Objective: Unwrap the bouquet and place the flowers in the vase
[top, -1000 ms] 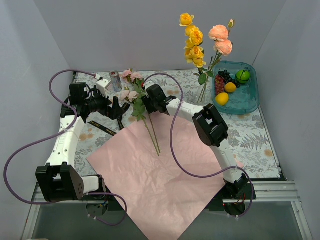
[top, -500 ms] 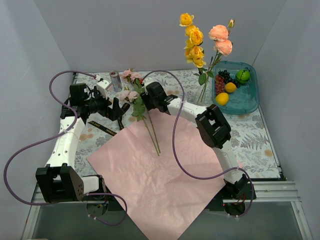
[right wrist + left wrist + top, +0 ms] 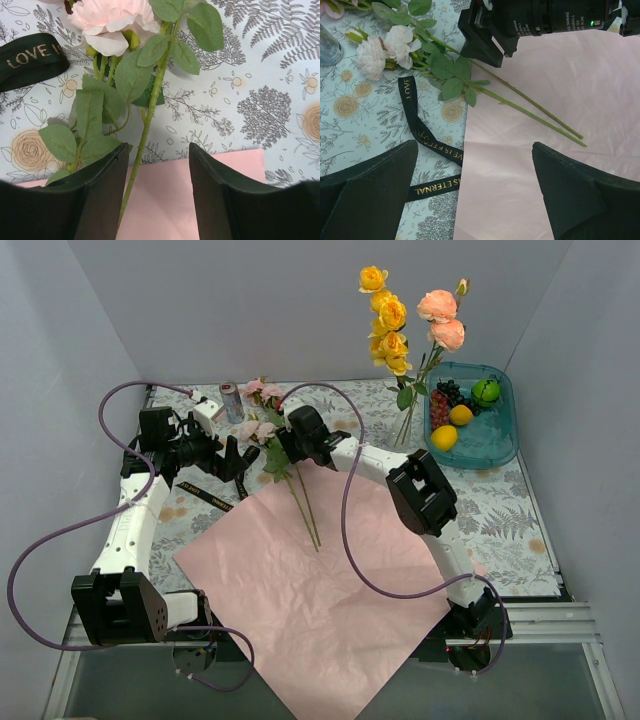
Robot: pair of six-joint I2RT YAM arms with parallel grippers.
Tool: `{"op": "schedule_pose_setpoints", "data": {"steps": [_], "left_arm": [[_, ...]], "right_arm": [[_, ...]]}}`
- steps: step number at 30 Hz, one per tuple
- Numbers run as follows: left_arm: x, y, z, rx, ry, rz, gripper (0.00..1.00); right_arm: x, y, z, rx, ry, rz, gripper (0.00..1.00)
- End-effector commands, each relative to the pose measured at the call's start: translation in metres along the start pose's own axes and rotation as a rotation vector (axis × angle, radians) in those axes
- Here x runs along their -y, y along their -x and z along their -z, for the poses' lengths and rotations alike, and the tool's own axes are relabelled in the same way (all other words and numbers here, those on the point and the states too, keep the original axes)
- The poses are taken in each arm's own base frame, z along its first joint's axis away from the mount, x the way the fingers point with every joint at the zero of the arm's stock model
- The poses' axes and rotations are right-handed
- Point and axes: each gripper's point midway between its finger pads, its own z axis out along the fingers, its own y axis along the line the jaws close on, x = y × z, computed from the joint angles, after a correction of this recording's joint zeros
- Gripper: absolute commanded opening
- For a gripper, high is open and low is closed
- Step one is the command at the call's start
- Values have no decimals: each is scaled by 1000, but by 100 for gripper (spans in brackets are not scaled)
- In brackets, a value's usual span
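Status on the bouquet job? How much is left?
Done: the pink paper lies flat and open, the ribbon is off, and the yellow and peach flowers stand in the vase. In hand: the right fingers straddle a stem of the pale pink flowers on the table, not closed on it; the left fingers are open and empty. Left: grip those stems and put them in the vase.

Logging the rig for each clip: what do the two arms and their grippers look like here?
Left arm and right arm: white links joined by boxy black joint housings, each trailed by a looping purple cable. Left gripper and right gripper have broad matte black fingers. A green light glows on the right wrist.
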Motion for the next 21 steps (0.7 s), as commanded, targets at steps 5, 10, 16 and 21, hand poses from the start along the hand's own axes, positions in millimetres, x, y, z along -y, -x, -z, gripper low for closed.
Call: {"op": "schedule_pose_setpoints", "data": {"steps": [5, 10, 16, 21], "left_arm": [[0, 8, 10, 24, 30, -54, 98], [0, 7, 9, 19, 32, -56, 98], [-1, 7, 10, 23, 34, -58, 98], [0, 8, 12, 25, 39, -61, 98]], "right_arm": [[-10, -12, -22, -26, 28, -17, 58], [-11, -23, -26, -45, 32, -18, 57], [-7, -25, -28, -52, 22, -11, 36], [7, -10, -21, -25, -9, -23, 1]]}}
